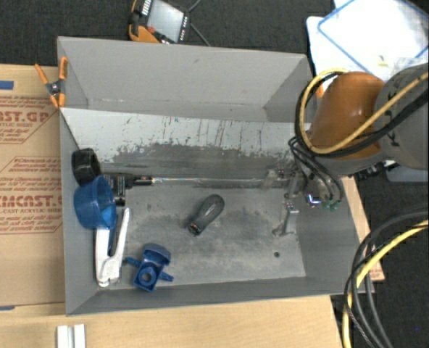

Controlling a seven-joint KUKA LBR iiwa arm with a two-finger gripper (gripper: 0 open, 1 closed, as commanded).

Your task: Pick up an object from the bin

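The gripper [288, 212] hangs at 3 o'clock in the bin [178, 71], open or closed I cannot tell. Closing here risks grasping nothing, because the grey oval [206, 214] lies apart at its 9 o'clock.

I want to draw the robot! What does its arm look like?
The arm wears a round, shiny orange cover, with yellow and black cables looping around it. The gripper is thin, silvery metal with dark wires at its top.
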